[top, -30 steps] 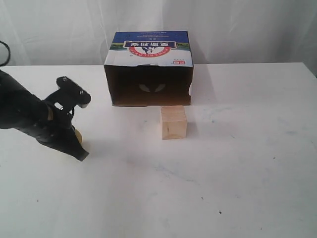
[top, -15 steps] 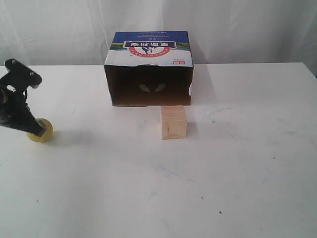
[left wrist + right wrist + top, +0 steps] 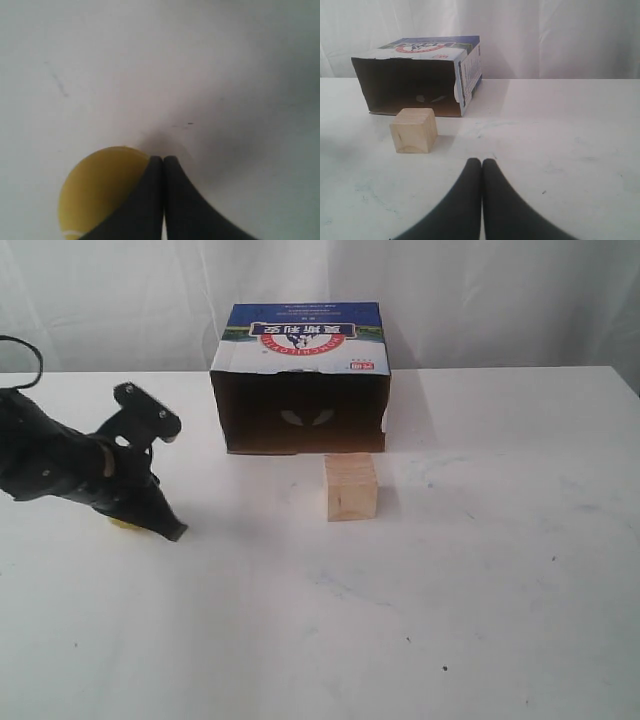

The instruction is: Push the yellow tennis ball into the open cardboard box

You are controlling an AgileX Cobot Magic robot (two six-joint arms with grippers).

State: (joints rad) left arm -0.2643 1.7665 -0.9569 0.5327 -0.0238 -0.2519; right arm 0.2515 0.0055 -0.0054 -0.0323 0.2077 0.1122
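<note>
the left pincer [image 3: 170,530] is seen with its fingers pressed together, holding nothing, and laid against the yellow tennis ball [image 3: 97,190]. the ball sits at the left of the counter [image 3: 450,590], well apart from the open cardboard box [image 3: 300,340]. the right pincer [image 3: 481,162] is likewise closed and empty. a glancing push could let the ball slip round the narrow tips toward the counter's left edge, or be deflected by the wooden cube [image 3: 350,487] before the right part of the mouth. bare counter is left toward the mouth's left part.
</note>
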